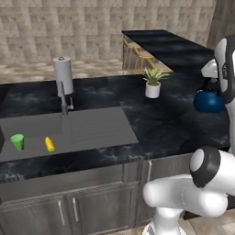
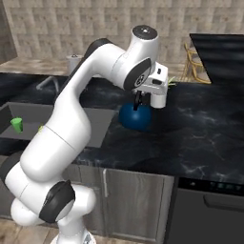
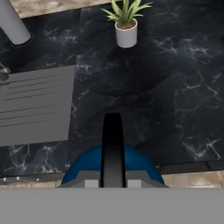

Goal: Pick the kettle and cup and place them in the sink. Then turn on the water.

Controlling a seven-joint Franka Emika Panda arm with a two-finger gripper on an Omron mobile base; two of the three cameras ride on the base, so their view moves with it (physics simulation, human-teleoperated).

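The black marble counter runs across the scene, and the grey sink is set into it, with a ribbed drainboard on its right side and a slim faucet at the back rim. The white arm arches up over the counter and comes down to the right of the drainboard, well away from the basin. Under its hand is the kettle, a round dark-blue body, held just above the marble; in the hand view its black handle runs straight up between the fingers. The gripper is clenched on that handle. A white paper towel roll stands behind the faucet. A white pot with a green plant stands behind the kettle. The green cup stands upright in the basin, a small yellow object lying near it.
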